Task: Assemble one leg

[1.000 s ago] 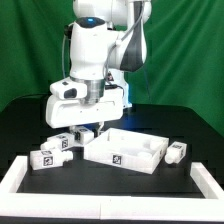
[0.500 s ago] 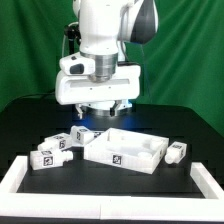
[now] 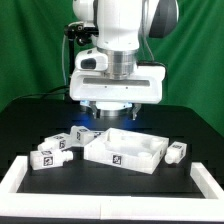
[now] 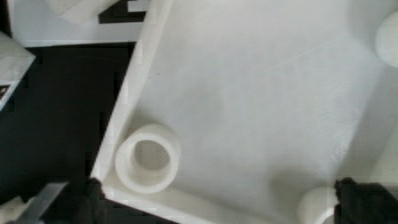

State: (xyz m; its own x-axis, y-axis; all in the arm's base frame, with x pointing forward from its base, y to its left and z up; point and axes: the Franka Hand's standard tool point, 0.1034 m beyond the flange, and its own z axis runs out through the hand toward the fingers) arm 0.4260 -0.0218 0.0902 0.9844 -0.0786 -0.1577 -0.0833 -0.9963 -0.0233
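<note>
Three legs, small white posts with black-and-white tags, lie on the black table: two at the exterior view's left (image 3: 62, 143) (image 3: 45, 157) and one at the right (image 3: 176, 152). The large white rimmed tabletop panel (image 3: 125, 150) lies between them. My gripper (image 3: 113, 113) hangs open and empty above the panel's far side. In the wrist view my gripper (image 4: 222, 205) has its dark fingertips (image 4: 80, 200) spread wide over the panel's inner face (image 4: 267, 90). A round socket (image 4: 148, 160) sits in a corner there. A tagged white part (image 4: 71, 20) shows past the panel's rim.
A raised white border (image 3: 20, 175) runs along the table's front and sides. A green wall stands behind the arm. A fourth small white piece (image 3: 86, 133) lies just behind the panel's left corner.
The gripper has risen from low beside the left legs and moved to the exterior view's right, over the panel. It holds nothing. One left leg has shifted slightly; the other parts have not moved.
</note>
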